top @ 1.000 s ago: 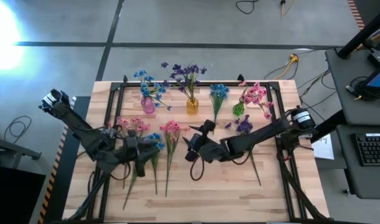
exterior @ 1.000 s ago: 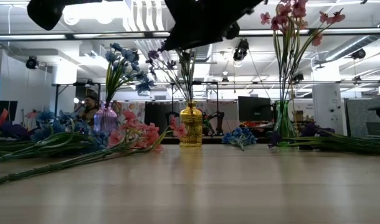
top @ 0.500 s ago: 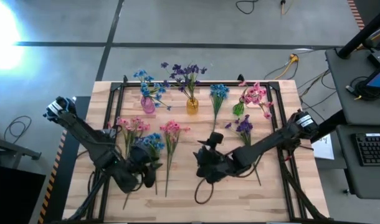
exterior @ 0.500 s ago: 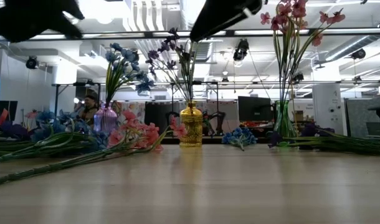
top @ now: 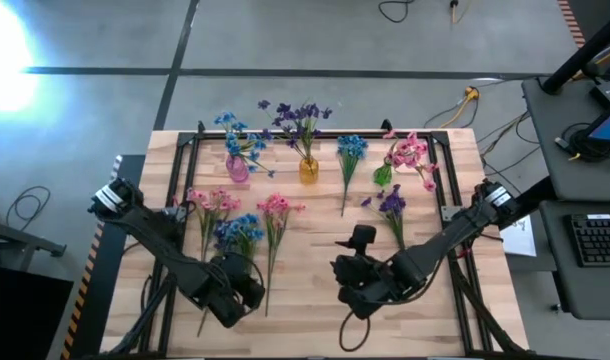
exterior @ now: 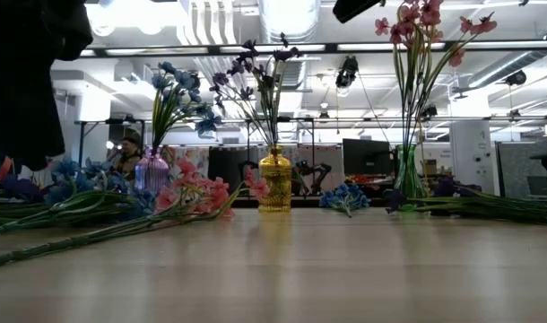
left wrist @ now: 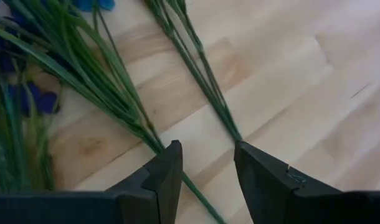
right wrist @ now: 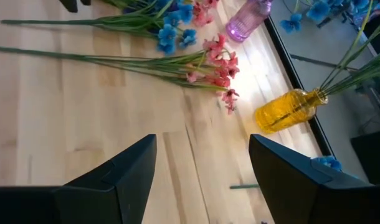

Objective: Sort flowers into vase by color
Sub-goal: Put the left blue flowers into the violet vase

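Three vases stand along the far edge. A pink vase (top: pixel 237 167) holds blue flowers, a yellow vase (top: pixel 308 170) holds purple flowers, and a green vase (top: pixel 383 176) holds pink flowers. Loose sprigs lie flat on the table: pink (top: pixel 209 205), blue (top: pixel 241 230), pink (top: pixel 275 210), blue (top: pixel 350 150) and purple (top: pixel 392 205). My left gripper (left wrist: pixel 205 168) is open and tipped downward above the near end of the blue sprig's stem (left wrist: pixel 146 127), which runs between its fingers untouched. My right gripper (right wrist: pixel 202 162) hangs open above bare table near the middle, with nothing between its fingers.
A black frame (top: pixel 315 132) borders the wooden tabletop. Bare wood lies at the near right (top: pixel 425 320). A second stem bundle (left wrist: pixel 199 74) ends just ahead of my left gripper's fingers. The left arm shows as a dark mass (exterior: pixel 22 81) in the low view.
My left gripper has gone toward the near edge and down, tipping and rolling until it points down at the stems. My right gripper has moved toward the near edge and a little to the right, staying at the same height. No flower has moved.
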### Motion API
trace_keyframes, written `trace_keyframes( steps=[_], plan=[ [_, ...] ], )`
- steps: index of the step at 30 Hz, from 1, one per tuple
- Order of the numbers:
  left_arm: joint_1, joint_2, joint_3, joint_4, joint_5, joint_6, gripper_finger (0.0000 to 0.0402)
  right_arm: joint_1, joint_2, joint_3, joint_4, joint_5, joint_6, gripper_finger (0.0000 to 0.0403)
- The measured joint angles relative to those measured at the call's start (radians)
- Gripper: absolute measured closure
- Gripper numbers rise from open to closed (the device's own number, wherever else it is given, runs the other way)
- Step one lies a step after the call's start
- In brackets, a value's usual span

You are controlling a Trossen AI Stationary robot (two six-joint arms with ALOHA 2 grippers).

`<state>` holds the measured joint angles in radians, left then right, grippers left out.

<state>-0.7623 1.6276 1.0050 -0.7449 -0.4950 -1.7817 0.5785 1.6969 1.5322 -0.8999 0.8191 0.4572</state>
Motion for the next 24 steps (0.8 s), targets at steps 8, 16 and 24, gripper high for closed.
trace_keyframes(
  steps=[8,16,24],
  plan=[
    [0.017,0.111,0.089,-0.125,0.012,-0.125,0.0266,0.012,-0.005,0.000,-0.010,-0.008,-0.002,0.0151],
    [0.030,0.196,0.153,-0.219,0.077,-0.214,0.0218,0.013,-0.005,0.000,-0.044,-0.011,-0.012,0.0155],
    [0.032,0.261,0.198,-0.241,0.095,-0.240,0.0174,0.013,-0.005,0.000,-0.063,-0.011,-0.021,0.0149]
  ],
)
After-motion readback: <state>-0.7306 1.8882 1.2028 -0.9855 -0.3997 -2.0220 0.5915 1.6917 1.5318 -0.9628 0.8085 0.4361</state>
